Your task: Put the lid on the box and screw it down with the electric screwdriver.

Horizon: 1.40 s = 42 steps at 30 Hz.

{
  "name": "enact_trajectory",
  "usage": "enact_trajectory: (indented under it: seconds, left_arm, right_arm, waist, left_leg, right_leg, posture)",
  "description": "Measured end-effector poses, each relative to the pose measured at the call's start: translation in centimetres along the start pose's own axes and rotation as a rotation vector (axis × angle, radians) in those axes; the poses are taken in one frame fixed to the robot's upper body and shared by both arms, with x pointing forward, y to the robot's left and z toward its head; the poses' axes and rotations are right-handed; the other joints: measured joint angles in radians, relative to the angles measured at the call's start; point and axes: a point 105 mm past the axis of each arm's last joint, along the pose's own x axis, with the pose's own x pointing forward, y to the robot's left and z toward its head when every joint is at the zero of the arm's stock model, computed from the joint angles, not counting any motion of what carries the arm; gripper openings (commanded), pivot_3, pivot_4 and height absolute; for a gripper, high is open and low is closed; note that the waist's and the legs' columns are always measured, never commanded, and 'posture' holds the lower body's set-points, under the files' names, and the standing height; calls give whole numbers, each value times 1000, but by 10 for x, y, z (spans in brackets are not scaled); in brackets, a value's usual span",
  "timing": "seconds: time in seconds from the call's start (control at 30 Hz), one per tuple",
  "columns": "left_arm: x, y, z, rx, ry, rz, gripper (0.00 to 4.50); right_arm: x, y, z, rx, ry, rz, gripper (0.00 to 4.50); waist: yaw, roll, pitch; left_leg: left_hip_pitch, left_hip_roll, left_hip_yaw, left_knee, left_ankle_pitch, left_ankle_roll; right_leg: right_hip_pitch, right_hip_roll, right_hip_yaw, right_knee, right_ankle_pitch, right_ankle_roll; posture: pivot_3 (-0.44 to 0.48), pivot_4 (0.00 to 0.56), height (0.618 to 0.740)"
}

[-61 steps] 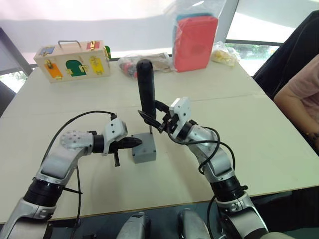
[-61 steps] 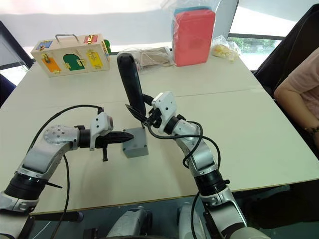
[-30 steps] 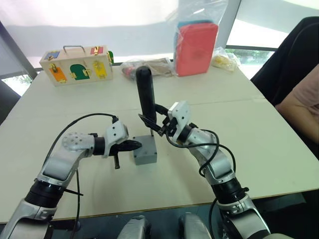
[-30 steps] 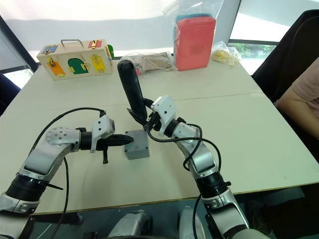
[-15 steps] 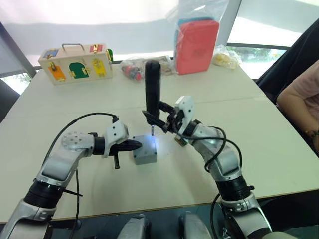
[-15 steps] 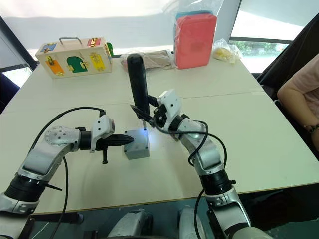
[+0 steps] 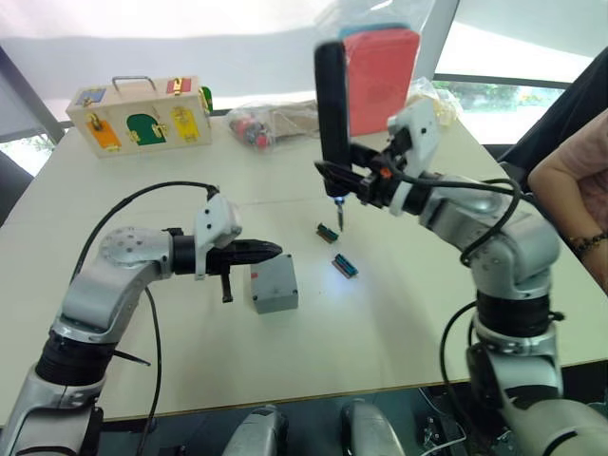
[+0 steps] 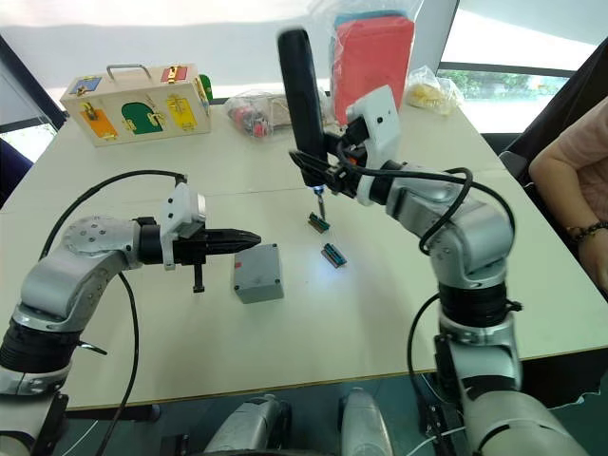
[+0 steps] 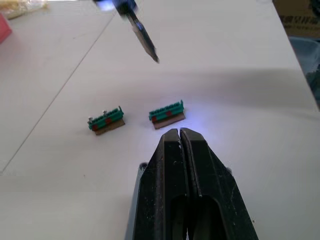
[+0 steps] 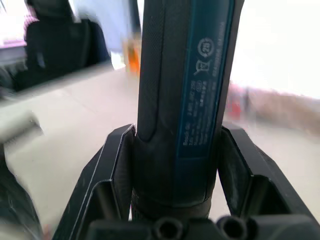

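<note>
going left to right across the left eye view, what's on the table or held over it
wooden box with coloured doors → left gripper → grey box → electric screwdriver → right gripper → clear bag of yellow bits

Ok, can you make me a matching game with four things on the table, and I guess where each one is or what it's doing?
Things:
1. electric screwdriver
2. box
3. wooden box with coloured doors
4. left gripper

Places or states:
A. far corner of the table, on the robot's left
B. held upright in the right gripper
C. shut, above the table
D. resting on the table

Pairs: 1-B, 2-D, 3-A, 4-C
</note>
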Motion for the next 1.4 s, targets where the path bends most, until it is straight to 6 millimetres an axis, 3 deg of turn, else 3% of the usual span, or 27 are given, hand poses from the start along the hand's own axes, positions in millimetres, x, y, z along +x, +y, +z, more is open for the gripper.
enact_trajectory:
  seconds: [0.23, 0.47, 0.7, 0.93, 1.0, 1.17, 1.3, 1.4]
  left_arm:
    - [-7, -2, 1, 1, 19, 1, 0]
    - [-12, 1, 2, 7, 21, 29, 0]
    - [-12, 2, 2, 11, 21, 46, 0]
    - [-13, 1, -1, 10, 31, 50, 0]
    - [-13, -1, -5, 0, 41, 50, 0]
    - [-13, -2, -5, 3, 41, 51, 0]
    - [-15, -2, -8, 0, 58, 57, 0]
    - [-19, 1, -9, -5, 66, 79, 0]
  right_arm:
    - [-28, -45, -53, 133, 414, -214, 1895]
    - [-51, -69, -91, 254, 665, -358, 1895]
    - [-58, -76, -125, 377, 784, -398, 1895]
    - [-58, -77, -130, 368, 817, -412, 1895]
    - [-58, -77, -131, 367, 819, -413, 2897]
    - [-54, -73, -131, 373, 811, -390, 4415]
    - [-53, -77, -122, 315, 784, -393, 4415]
    - [-48, -82, -95, 121, 690, -390, 4415]
  waist:
    - [0, 1, 3]
    - [1, 1, 3]
    - [-1, 1, 3]
    - [1, 1, 3]
    - [1, 1, 3]
    - [1, 1, 3]
    - [2, 1, 4]
    - [1, 1, 4]
  left_leg:
    - [-1, 0, 2, 0, 0, -1]
    - [-2, 0, 2, 0, 1, -2]
    - [-2, 0, 3, 0, 2, -4]
    - [-2, 0, 3, 1, 2, -4]
    - [-2, 0, 3, 1, 2, -4]
    - [-1, 0, 2, 2, 2, -3]
    - [-1, 0, 3, 3, 2, -3]
    - [-1, 0, 3, 2, 2, -3]
  right_leg:
    - [-1, -1, 0, -1, 0, 0]
    - [-2, -1, 1, -1, 0, 0]
    - [-2, 0, 1, 0, 0, 0]
    - [-1, 0, 1, 0, 0, 0]
    - [-1, 0, 0, 0, 0, 0]
    - [1, 0, 0, 0, 0, 0]
    - [0, 0, 0, 0, 0, 0]
    - [-1, 1, 0, 0, 0, 0]
  posture:
    - [0, 150, 740]
    - [0, 150, 740]
    - [0, 150, 740]
    - [0, 150, 740]
    - [0, 150, 740]
    - [0, 150, 740]
    - [0, 150, 740]
    - [0, 150, 740]
